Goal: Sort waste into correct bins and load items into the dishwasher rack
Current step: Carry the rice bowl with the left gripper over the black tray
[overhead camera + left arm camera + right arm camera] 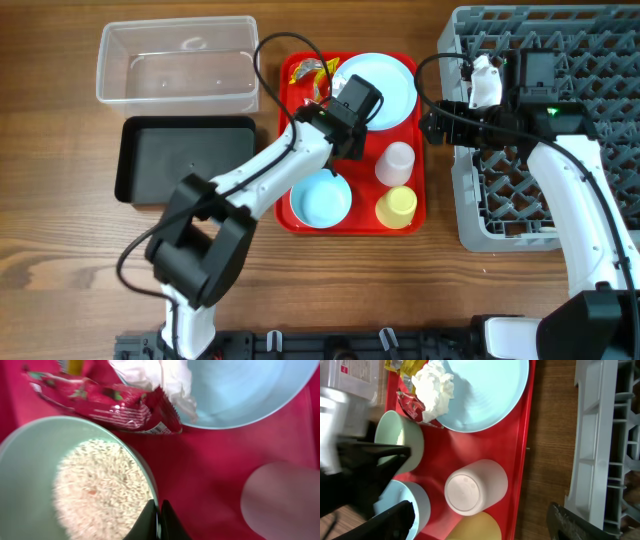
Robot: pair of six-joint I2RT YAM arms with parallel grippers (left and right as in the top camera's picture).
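At the bottom edge of the left wrist view, the left gripper (158, 521) is pinched tight on the rim of the pale-green bowl (30, 475), which holds rice (100, 490) on the red tray (415, 215). Right of centre overhead, the right gripper (432, 125) hangs wide and empty between the tray and the dishwasher rack (520, 215).
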